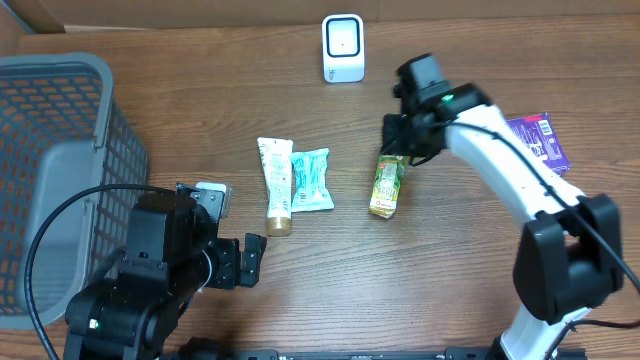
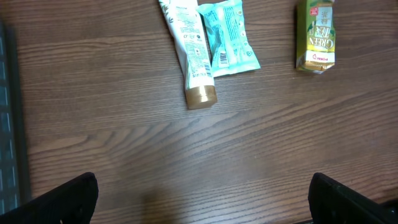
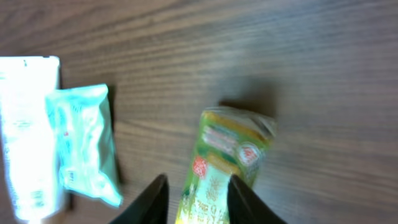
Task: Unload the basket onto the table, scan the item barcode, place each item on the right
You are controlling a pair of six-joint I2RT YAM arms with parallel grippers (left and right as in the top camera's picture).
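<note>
Lying flat on the wooden tabletop (image 1: 450,285), green tea carton (image 1: 384,192) runs near-to-far; right tool (image 3: 199,183) straddles its far end, partly open.

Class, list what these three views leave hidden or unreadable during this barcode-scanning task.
1. Green tea carton: overhead, its top end sits under the right gripper; right wrist view blurs it, so grip contact is unclear.
2. Purple packet: overhead, the right arm covers part.
3. Basket: overhead, cut off by the left edge.
4. Carton's barcode: not visible in any view.
</note>
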